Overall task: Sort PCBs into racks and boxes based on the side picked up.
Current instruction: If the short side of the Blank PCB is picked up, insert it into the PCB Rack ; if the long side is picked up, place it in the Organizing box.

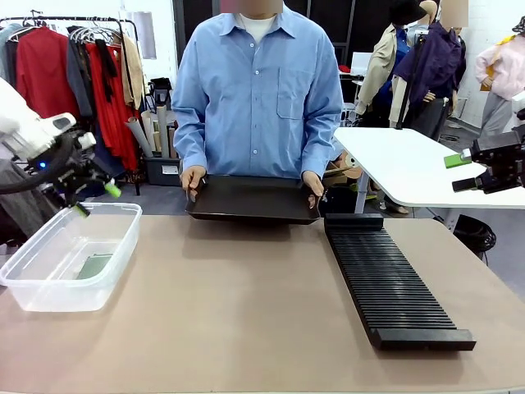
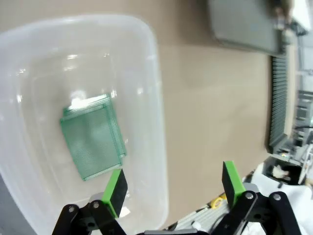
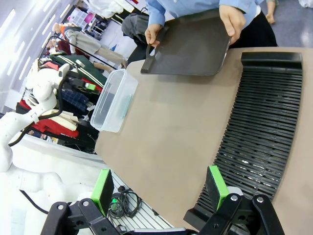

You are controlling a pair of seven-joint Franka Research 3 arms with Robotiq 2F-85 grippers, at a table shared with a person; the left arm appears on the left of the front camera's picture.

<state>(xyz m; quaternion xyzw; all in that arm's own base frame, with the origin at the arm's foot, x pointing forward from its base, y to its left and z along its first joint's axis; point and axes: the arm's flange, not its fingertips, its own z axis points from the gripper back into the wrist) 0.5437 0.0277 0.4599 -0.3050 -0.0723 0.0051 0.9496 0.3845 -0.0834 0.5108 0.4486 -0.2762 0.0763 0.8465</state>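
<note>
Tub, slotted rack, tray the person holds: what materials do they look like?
Tub: clear, glossy plastic; the PCBs inside show through its wall. Rack: black, matte, probably moulded plastic, with fine even slots. Tray: dark, smooth, with a dull sheen; plastic or coated metal, can't tell which.
</note>
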